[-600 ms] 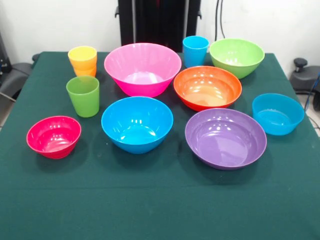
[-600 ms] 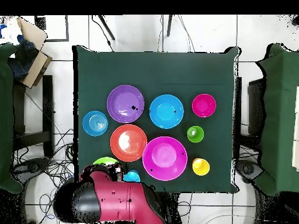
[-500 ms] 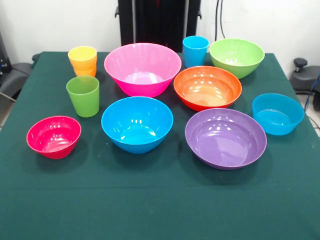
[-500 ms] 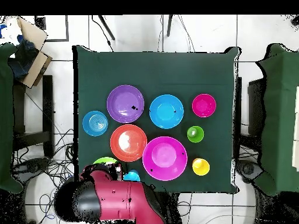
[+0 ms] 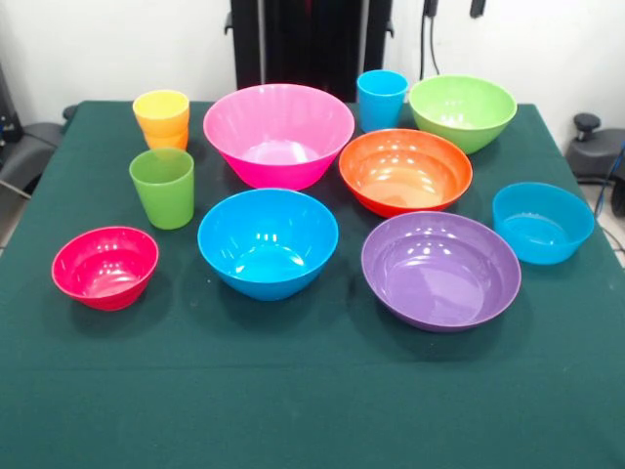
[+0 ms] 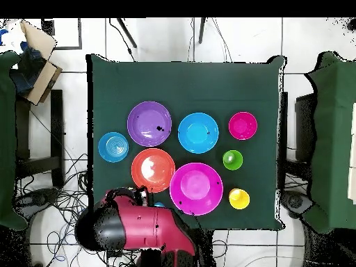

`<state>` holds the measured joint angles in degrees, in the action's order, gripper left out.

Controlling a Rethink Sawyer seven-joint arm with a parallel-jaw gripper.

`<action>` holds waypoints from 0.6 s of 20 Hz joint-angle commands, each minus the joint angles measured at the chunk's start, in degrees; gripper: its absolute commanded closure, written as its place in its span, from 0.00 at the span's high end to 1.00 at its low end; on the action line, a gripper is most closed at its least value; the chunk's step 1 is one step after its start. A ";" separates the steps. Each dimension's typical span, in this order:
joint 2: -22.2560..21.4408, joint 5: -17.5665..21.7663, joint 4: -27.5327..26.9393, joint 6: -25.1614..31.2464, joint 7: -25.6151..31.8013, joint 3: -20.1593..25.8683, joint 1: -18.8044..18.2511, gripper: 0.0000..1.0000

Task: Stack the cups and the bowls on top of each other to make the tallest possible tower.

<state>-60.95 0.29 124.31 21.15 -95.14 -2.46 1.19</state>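
Note:
All pieces stand apart on the green table [image 5: 312, 410], except for one small tower of two cups. The large pink bowl [image 5: 278, 132] is at the back middle, with the orange bowl [image 5: 405, 171], purple bowl [image 5: 440, 269], blue bowl [image 5: 268, 241], light green bowl [image 5: 462, 110], small light blue bowl [image 5: 542, 222] and small red-pink bowl [image 5: 104, 266] around it. The green cup [image 5: 162, 188] and blue cup [image 5: 382, 100] stand alone. The yellow cup [image 5: 161, 109] sits inside the orange cup [image 5: 168, 140]. My gripper [image 5: 452, 8] shows only two separated tips at the top edge, above the light green bowl, empty.
In the overhead view the red arm [image 6: 132, 226] covers the light green bowl and the blue cup at the table's edge by the robot. A cardboard box [image 6: 35, 59] and cables lie on the floor beside the table.
The arm has come down a little over the table's robot-side edge. The gripper's tips have come into the front view above the light green bowl. No cup or bowl has moved.

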 commanded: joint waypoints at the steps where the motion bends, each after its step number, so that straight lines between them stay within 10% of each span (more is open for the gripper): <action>1: 10.56 2.39 -2.68 -7.65 -8.21 2.65 -0.43 1.00; 12: 18.66 2.53 -4.04 -16.11 -7.90 2.08 -0.53 1.00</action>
<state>-48.97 0.25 123.56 10.63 -95.14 -2.59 1.12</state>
